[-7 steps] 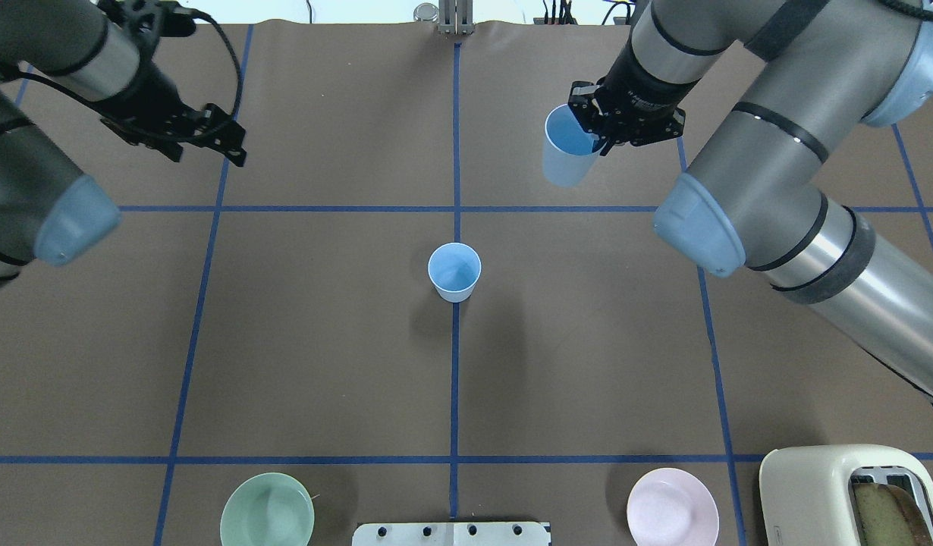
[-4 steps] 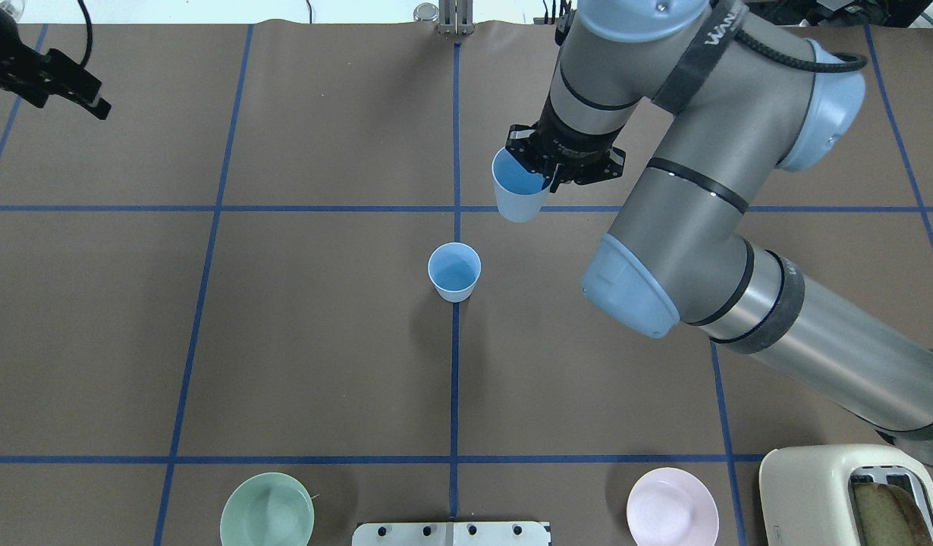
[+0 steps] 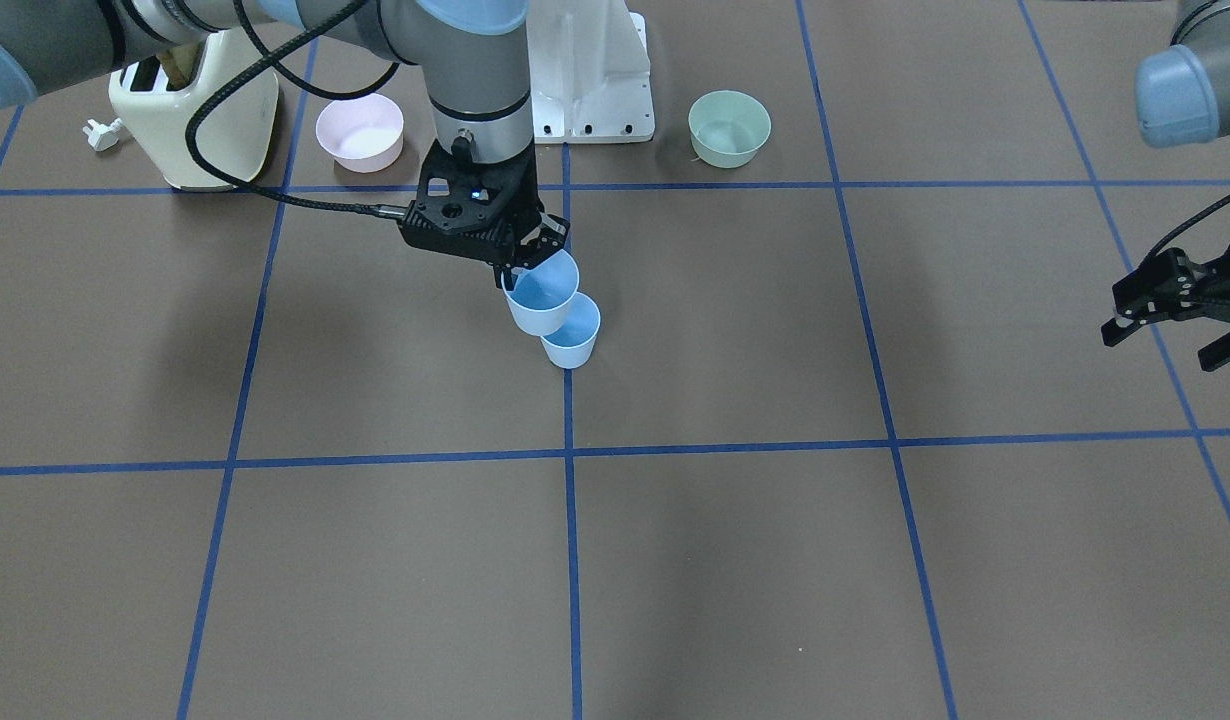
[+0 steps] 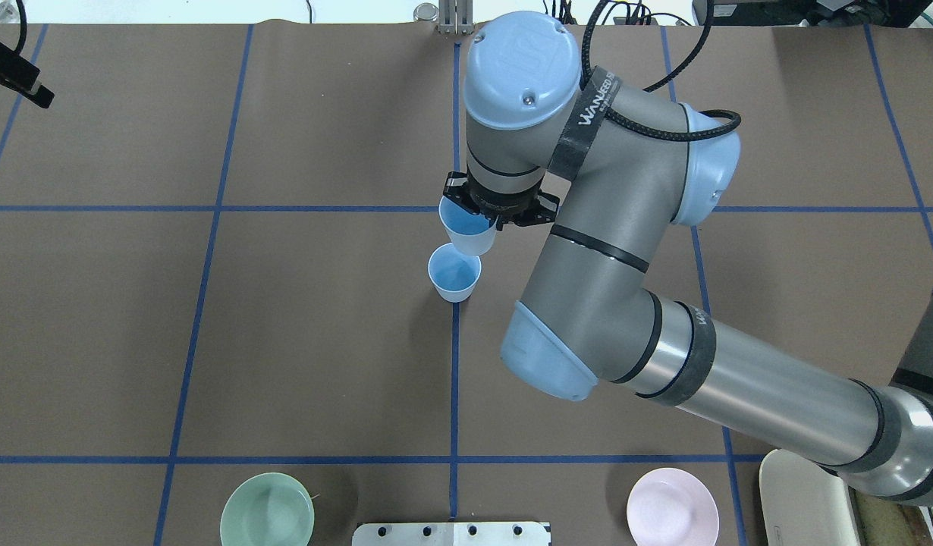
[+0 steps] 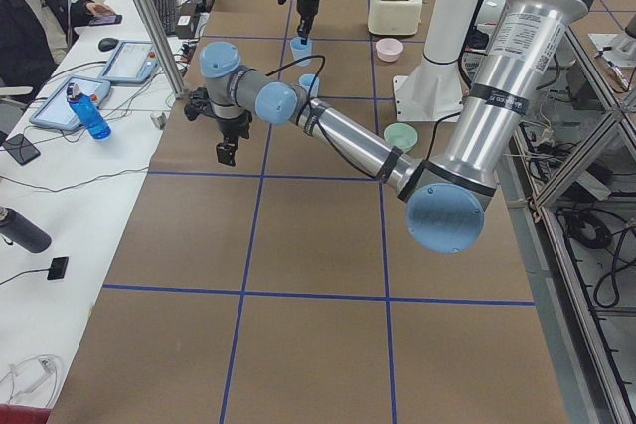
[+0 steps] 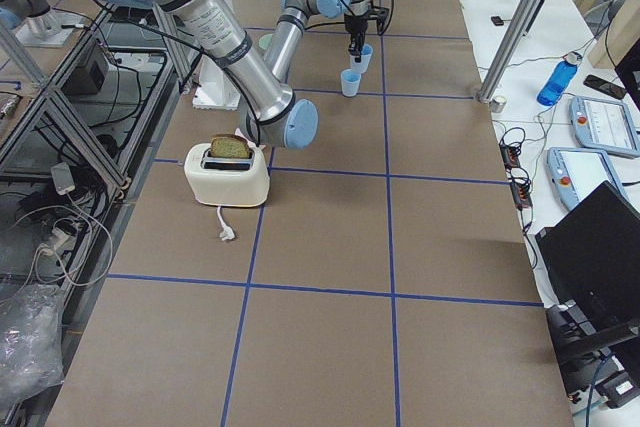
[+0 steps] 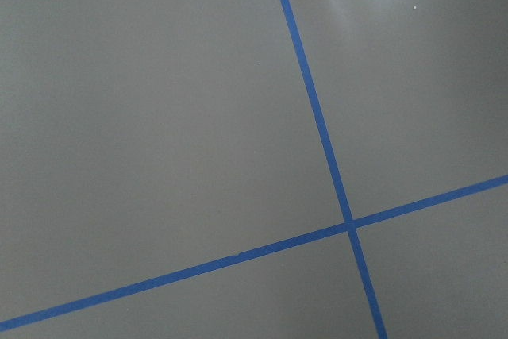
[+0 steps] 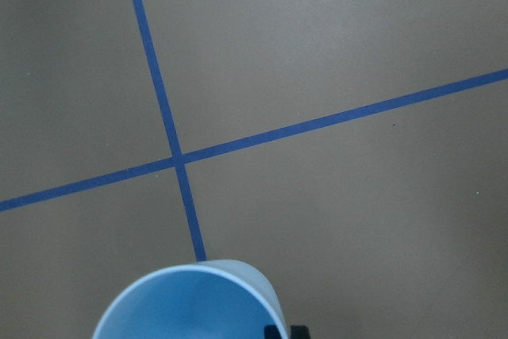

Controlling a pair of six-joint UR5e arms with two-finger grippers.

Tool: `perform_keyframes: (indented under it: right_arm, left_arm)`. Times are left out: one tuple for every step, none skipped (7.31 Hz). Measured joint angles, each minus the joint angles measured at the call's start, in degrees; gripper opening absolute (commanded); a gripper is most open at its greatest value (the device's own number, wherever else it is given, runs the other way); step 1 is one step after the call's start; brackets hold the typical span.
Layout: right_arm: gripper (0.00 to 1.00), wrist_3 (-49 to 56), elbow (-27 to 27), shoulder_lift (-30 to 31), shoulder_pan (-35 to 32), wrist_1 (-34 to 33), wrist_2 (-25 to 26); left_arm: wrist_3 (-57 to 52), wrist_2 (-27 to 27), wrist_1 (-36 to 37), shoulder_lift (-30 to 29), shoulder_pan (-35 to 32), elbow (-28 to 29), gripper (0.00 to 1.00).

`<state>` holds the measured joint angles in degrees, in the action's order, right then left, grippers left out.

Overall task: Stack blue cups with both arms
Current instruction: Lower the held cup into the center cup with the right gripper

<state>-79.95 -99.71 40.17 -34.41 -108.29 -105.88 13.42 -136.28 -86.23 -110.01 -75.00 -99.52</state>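
From the front, the right hand (image 3: 516, 272) pinched the rim of the held cup (image 3: 538, 300), which hung tilted just beside the standing cup (image 3: 573, 342), itself upright on the surface (image 3: 775, 560). The left hand (image 3: 1168, 346), fingers spread, hung well apart. Overhead, the held cup's base overlapped the standing cup's rim. The right wrist view showed only the held cup's rim.

- One cup (image 4: 454, 274) stood at the middle of the table (image 4: 315, 341).
- The other cup (image 4: 466, 230) hung just beyond it, in the right gripper (image 4: 496, 222).
- The left bowl (image 4: 267, 510), the right bowl (image 4: 672, 506) and the toaster (image 3: 193, 120) stood near the robot.
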Motion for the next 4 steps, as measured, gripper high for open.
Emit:
perform_keyframes:
  right_arm:
    - [0.0, -0.2, 1.4, -0.8, 0.8, 0.2, 0.6]
    - [0.0, -0.1, 3.2, -1.4, 1.3, 1.0, 0.9]
    - [0.0, -0.2, 4.7, -1.5, 1.8, 2.4, 1.2]
    - [0.0, -0.3, 5.5, -1.4, 2.1, 3.3, 1.5]
  left_arm:
    - [0.0, 0.0, -0.1, 0.2, 0.0, -0.1, 0.98]
    - [-0.1, 0.0, -0.1, 0.4, -0.1, -0.1, 0.98]
    - [-0.1, 0.0, 0.0, 0.4, -0.1, -0.2, 0.98]
    - [-0.1, 0.0, 0.0, 0.4, -0.1, -0.2, 0.98]
